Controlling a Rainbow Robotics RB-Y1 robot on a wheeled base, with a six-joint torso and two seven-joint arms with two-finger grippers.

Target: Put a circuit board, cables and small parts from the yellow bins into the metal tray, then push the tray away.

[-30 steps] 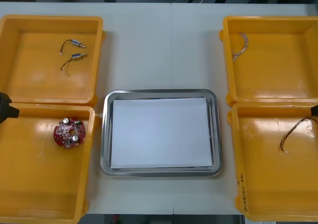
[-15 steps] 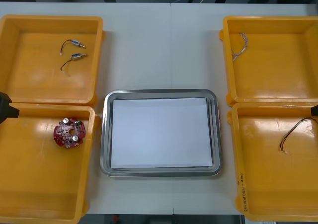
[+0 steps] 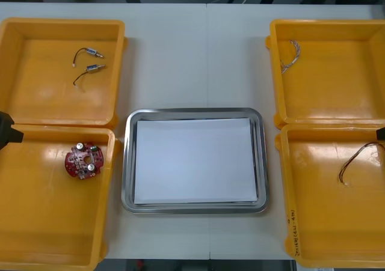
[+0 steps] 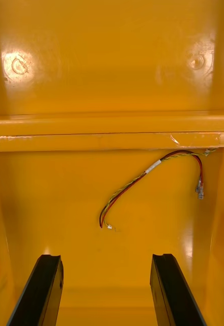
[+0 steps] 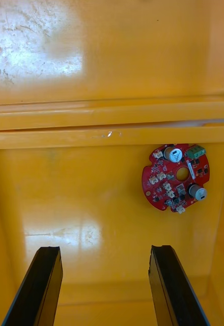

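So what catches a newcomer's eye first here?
A rectangular metal tray, white inside, sits mid-table between yellow bins. A round red circuit board lies in the near left bin, before the open left gripper; a red and yellow cable in the near right bin, before the open right gripper.

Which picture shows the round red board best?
The left wrist view: the circuit board lies close up, its components clear, ahead of the open left gripper. The front view shows it tiny in a yellow bin. The right wrist view faces a cable.
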